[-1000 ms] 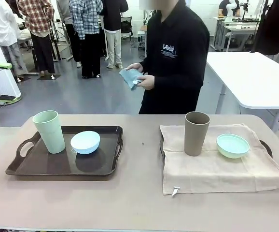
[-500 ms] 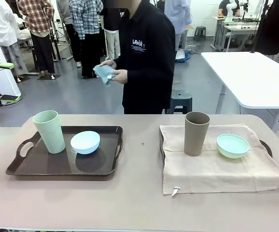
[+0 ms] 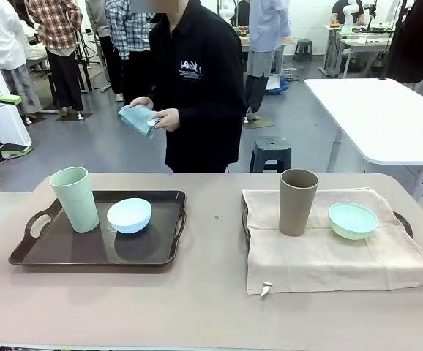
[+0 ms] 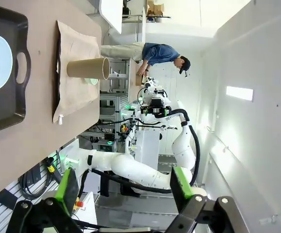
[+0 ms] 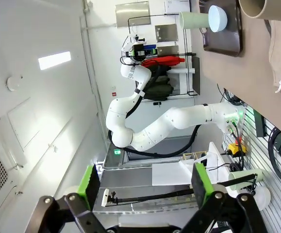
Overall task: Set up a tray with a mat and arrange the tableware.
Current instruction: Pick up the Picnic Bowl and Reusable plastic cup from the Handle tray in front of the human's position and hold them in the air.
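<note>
Pale green cup (image 3: 75, 199) and light blue bowl (image 3: 129, 215) are set on the left tray (image 3: 72, 248); taupe cup (image 3: 298, 202) and mint bowl (image 3: 353, 220) on the right mat (image 3: 321, 259). Cups stand upright, mouths up. Left gripper (image 4: 125, 187) and right gripper (image 5: 145, 185) are spread wide, empty.

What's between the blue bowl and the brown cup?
Front view: past the blue bowl comes the right handle of the dark tray, then bare table with a tiny speck, then the beige mat up to the brown cup.

Bare strip of table (image 3: 214, 252) between dark tray (image 3: 72, 247) and mat (image 3: 328, 263); taupe cup (image 3: 298, 202) tall beside it
</note>
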{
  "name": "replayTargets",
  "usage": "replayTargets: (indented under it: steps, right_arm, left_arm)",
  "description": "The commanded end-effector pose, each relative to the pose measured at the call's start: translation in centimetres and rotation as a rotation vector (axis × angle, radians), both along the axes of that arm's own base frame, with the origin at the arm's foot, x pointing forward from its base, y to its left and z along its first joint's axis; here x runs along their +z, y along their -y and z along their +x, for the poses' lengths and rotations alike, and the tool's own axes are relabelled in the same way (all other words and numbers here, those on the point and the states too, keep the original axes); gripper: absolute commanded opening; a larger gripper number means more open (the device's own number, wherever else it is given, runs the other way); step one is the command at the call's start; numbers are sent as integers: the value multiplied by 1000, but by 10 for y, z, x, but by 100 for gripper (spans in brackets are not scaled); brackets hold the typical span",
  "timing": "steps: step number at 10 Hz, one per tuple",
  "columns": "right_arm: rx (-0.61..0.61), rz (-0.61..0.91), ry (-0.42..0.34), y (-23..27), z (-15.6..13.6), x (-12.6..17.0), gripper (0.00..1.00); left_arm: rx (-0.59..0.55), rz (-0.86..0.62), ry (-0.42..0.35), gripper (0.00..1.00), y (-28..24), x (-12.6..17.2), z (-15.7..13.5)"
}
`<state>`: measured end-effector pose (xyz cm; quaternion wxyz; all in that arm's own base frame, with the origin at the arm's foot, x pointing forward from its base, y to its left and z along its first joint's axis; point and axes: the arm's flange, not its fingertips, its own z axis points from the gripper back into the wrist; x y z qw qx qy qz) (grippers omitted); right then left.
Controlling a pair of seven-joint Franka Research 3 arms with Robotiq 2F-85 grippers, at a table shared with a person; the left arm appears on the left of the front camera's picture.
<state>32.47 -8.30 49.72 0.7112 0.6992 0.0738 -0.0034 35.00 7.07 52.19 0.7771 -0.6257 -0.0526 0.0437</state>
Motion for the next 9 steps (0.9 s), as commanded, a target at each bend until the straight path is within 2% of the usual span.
replayTargets:
  steps: [1,9]
  right_arm:
    - [-7,8,5,-2,3,0,100]
    - [-7,8,5,-2,3,0,100]
  left_arm:
    - [1,-1,2,100,0,0,0]
    - [1,-1,2,100,0,0,0]
